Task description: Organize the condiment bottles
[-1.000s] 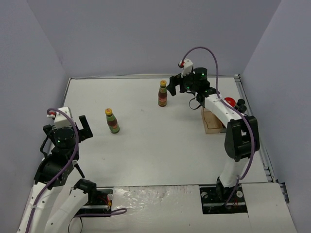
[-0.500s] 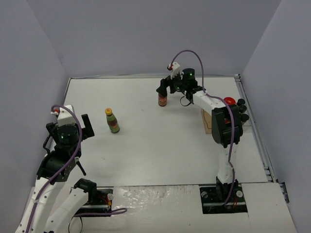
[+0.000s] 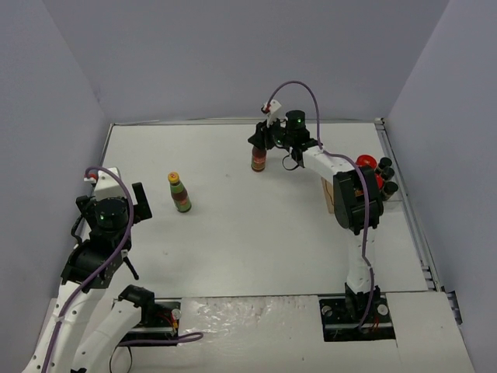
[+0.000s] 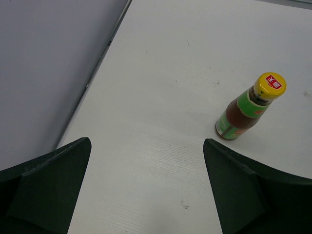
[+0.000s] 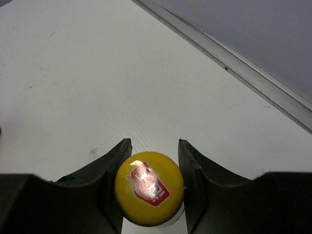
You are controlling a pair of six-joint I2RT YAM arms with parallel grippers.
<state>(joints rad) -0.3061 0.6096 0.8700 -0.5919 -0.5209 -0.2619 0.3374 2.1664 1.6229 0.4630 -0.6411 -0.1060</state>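
Yellow-capped bottle (image 5: 148,187) sits between the right claw (image 5: 152,146), both fingers touching.

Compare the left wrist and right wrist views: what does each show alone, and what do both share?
Left wrist only: a green-labelled bottle standing upright, apart from the open left gripper, and a grey wall. Right wrist only: the right gripper pressed on both sides of a second bottle at its yellow cap, and a metal rail. Both: the white table.

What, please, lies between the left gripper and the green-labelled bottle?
Nothing but bare white table separates the left gripper from the green-labelled bottle, as the left wrist view shows.
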